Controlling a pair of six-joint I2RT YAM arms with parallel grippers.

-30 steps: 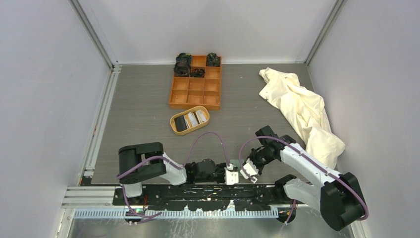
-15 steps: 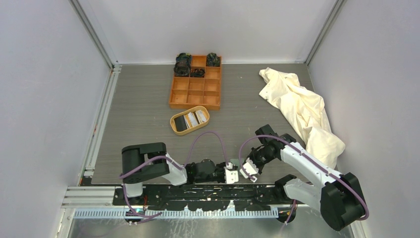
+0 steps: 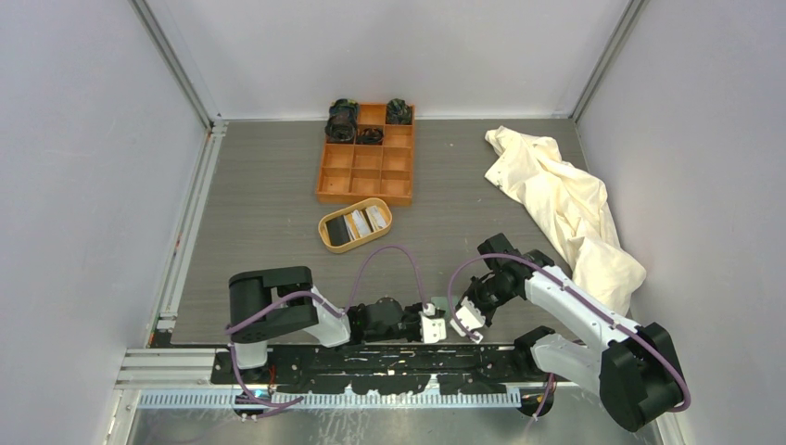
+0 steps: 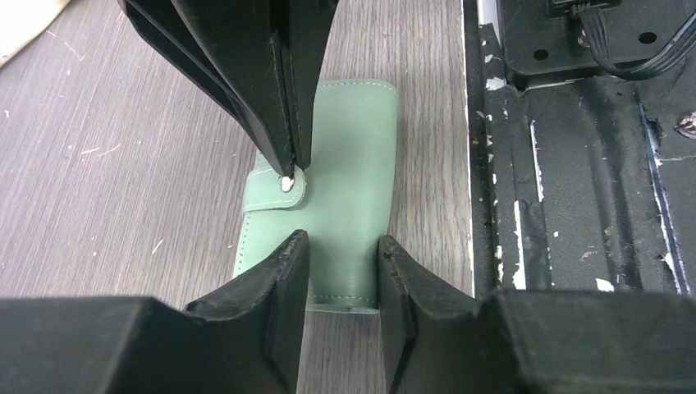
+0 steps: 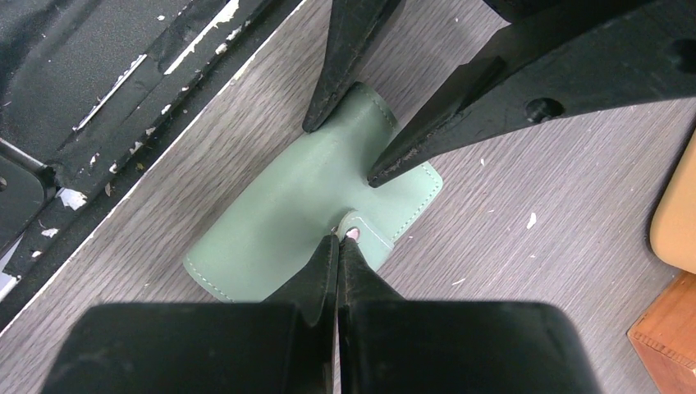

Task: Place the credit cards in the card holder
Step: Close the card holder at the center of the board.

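From above, the left hand [image 4: 341, 246] and the right hand [image 5: 338, 245] cover almost all of the card holder [image 4: 353, 164]. In the left wrist view, its near end is behind the left hand's fingers. It is folded shut, so its inside is hidden. You cannot tell if the right hand's tips pinch the strap [image 4: 267, 197] or only touch it. The credit cards [image 3: 357, 222] in the tan tray [image 3: 323, 228] are too small to count. The dark things [image 3: 341, 123] in the orange box [image 3: 364, 197] are too small to name. The right wrist view cuts off both tray and box.
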